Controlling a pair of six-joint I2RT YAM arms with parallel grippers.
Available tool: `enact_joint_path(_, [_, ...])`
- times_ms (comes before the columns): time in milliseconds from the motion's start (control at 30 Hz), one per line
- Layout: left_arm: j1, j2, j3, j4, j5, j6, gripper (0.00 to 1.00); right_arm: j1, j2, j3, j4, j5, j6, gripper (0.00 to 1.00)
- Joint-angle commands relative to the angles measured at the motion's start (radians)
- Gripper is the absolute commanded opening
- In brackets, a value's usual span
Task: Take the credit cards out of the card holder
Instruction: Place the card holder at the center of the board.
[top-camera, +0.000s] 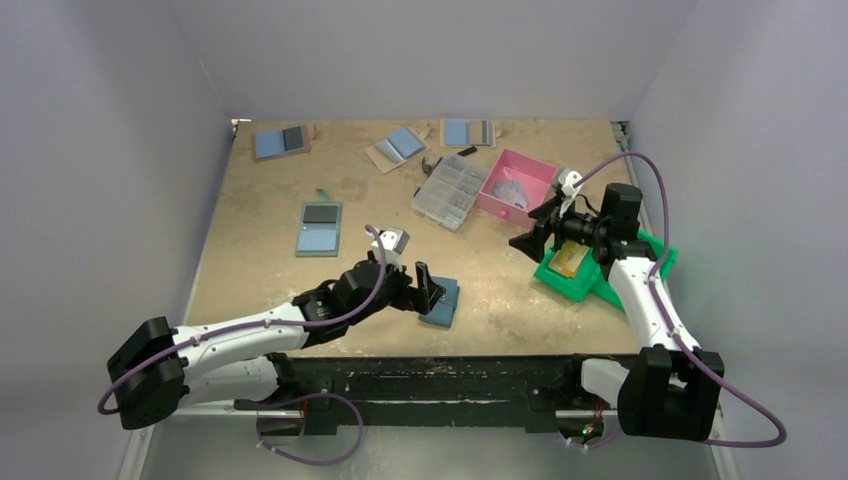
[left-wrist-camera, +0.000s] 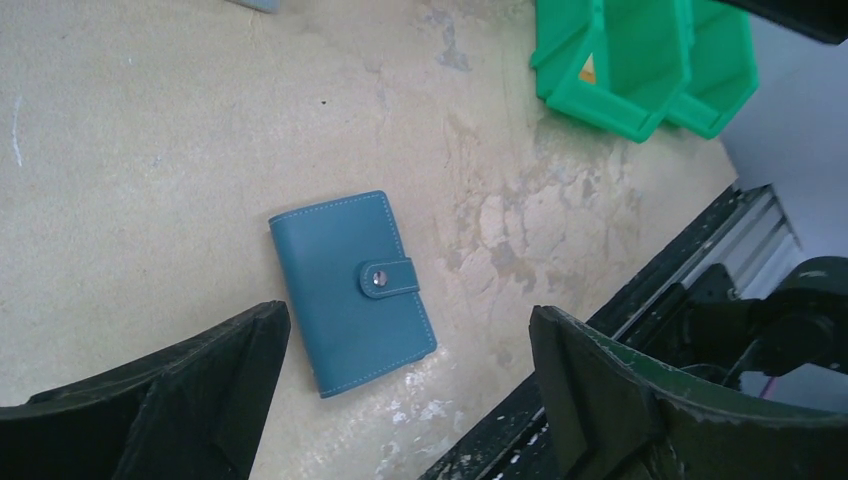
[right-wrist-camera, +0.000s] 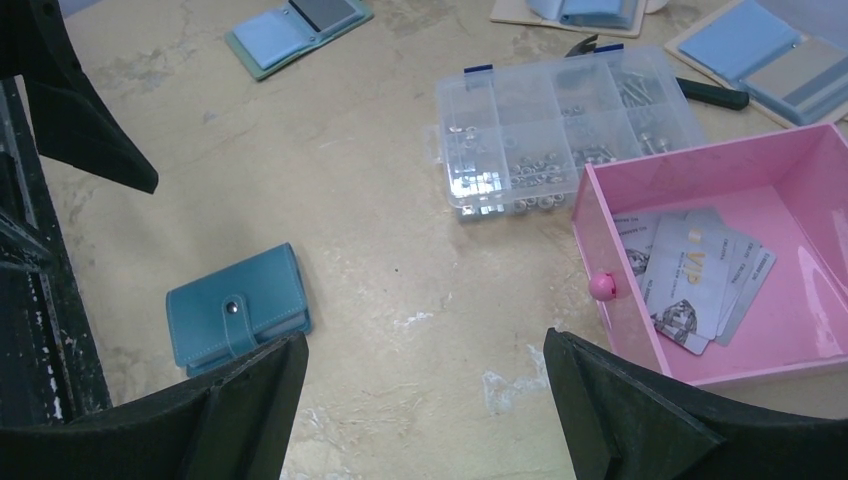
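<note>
card holders (top-camera: 320, 228) 5 | clear organizer (right-wrist-camera: 560, 130) 1 | pink box (right-wrist-camera: 720, 168) 1 | green bins (left-wrist-camera: 620, 90) 2

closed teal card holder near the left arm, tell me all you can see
The closed teal card holder looks like stitched leather, folded shut, its strap fastened by a metal snap. It lies flat on the tan table near the front edge, ahead of the open left pincer; nothing else touches it. No cards show.

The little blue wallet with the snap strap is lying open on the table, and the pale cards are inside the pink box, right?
Not quite: the small blue leather wallet lies shut on the worn beige table, its strap snapped closed, as the left wrist view shows. The pale cards are inside the pink box.
</note>
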Motion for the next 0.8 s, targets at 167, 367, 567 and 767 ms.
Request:
enact_joint_path(167, [0.011,0.039,0.012,0.093,0.037,-0.156,0.86,-0.005,-0.008,-0.002,-0.003,-0.04,-0.029,0.99])
enact_joint_path(367, [0.014,0.183,0.116,-0.008,0.03,-0.209,0.73,-0.005,-0.011,-0.002,-0.007,-0.039,-0.031,0.99])
enact_joint_path(567, [0.013,0.287,0.186,-0.051,0.067,-0.193,0.63,-0.005,-0.01,-0.003,-0.003,-0.034,-0.032,0.99])
enact_joint_path(767, [0.013,0.406,0.306,-0.224,0.034,-0.173,0.52,-0.005,-0.009,-0.005,-0.003,-0.032,-0.032,0.99])
